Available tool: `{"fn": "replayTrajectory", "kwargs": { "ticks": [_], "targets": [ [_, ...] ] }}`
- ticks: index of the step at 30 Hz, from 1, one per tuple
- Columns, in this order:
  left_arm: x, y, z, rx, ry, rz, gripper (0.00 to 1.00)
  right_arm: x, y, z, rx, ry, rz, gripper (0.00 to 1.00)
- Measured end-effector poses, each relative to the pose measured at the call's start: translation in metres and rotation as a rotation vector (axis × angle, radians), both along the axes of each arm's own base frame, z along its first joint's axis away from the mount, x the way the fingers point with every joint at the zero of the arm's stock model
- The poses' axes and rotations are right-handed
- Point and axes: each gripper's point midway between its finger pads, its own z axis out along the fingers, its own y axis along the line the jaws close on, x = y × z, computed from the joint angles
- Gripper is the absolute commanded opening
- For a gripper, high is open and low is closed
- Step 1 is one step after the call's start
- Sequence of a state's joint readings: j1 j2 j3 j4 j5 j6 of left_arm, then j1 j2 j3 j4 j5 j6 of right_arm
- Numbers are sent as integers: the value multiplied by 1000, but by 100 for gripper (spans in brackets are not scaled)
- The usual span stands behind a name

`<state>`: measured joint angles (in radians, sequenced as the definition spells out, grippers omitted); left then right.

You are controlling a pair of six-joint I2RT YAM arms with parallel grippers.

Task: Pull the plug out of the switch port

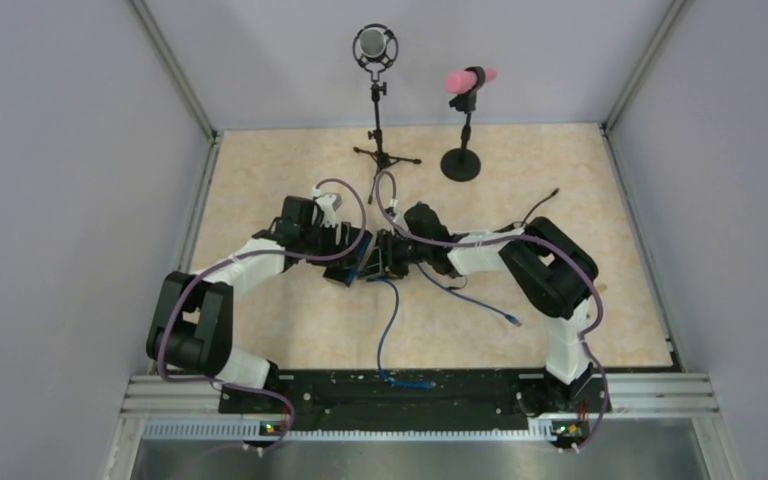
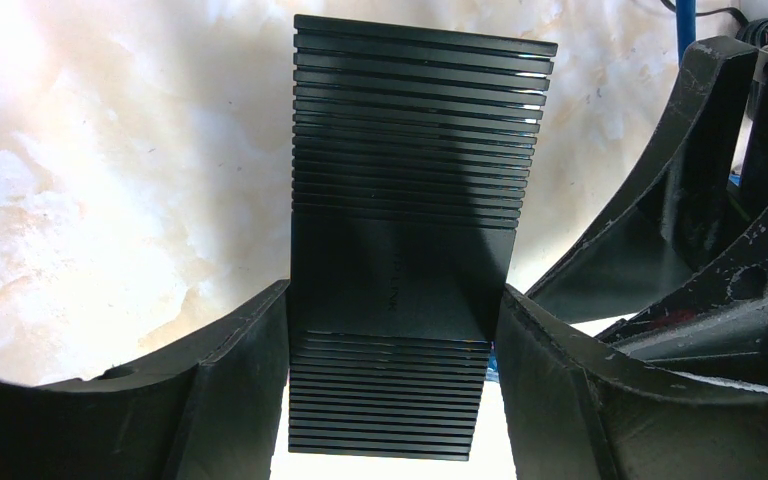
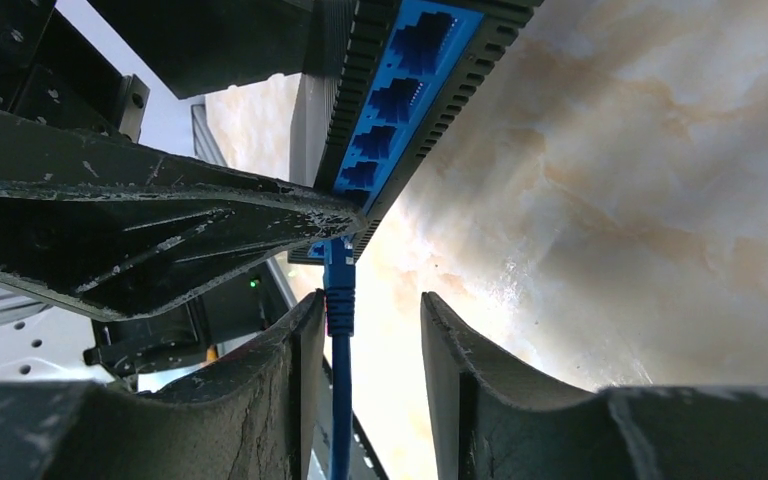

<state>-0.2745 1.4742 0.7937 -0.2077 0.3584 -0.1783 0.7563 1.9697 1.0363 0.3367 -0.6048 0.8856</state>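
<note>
Plug (image 3: 338, 262), a single blue one, sits in the lowest visible port of the switch (image 3: 400, 90), at the centre of the right wrist view. Its blue cable (image 3: 339, 400) drops straight to the bottom edge. Four empty blue ports show above it, and the switch's far end is cut off by the top of the frame.

The right gripper (image 3: 372, 300) holds its jaws partly apart, astride the cable just below the plug and closed on nothing. Whether the finger at lower left touches the cable is hard to tell.

In the left wrist view, the left gripper (image 2: 392, 310) presses its jaws against both sides of the ribbed black switch.

From above, the switch is mostly hidden between the two grippers at mid-frame on the desk (image 1: 290, 180). A second blue cable (image 1: 475, 300) lies loose at centre right, and two microphone stands (image 1: 376, 100) rise at the top.
</note>
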Motion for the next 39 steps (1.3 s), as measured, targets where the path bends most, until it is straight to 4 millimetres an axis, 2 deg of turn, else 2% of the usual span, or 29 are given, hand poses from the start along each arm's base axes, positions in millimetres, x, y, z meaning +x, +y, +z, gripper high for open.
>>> {"fn": "replayTrajectory", "kwargs": {
  "ticks": [10, 15, 23, 24, 26, 30, 32, 33, 37, 39],
  "targets": [
    [0, -1, 1, -7, -5, 0, 0, 5, 7, 9, 25, -9, -7, 39],
    [-1, -1, 1, -6, -4, -1, 0, 9, 10, 14, 36, -14, -12, 35],
    [-1, -3, 5, -20, -14, -9, 0, 9, 10, 10, 31, 0, -15, 33],
    [-1, -3, 5, -20, -15, -9, 0, 8, 10, 10, 31, 1, -15, 32],
    [-1, -3, 5, -21, -15, -10, 0, 9, 11, 10, 33, -1, -14, 22],
    [-1, -3, 5, -20, -16, -9, 0, 8, 13, 14, 43, -5, -10, 21],
    [-1, -3, 5, -20, -15, -9, 0, 8, 14, 14, 44, -5, -10, 15],
    [-1, -3, 4, -20, -15, -9, 0, 8, 14, 13, 44, -5, -10, 15],
    [-1, -2, 5, -19, -17, -8, 0, 8, 14, 13, 44, 0, -10, 28],
    [-1, -2, 5, -19, -16, -8, 0, 8, 14, 13, 45, -1, -9, 28]
  ]
}}
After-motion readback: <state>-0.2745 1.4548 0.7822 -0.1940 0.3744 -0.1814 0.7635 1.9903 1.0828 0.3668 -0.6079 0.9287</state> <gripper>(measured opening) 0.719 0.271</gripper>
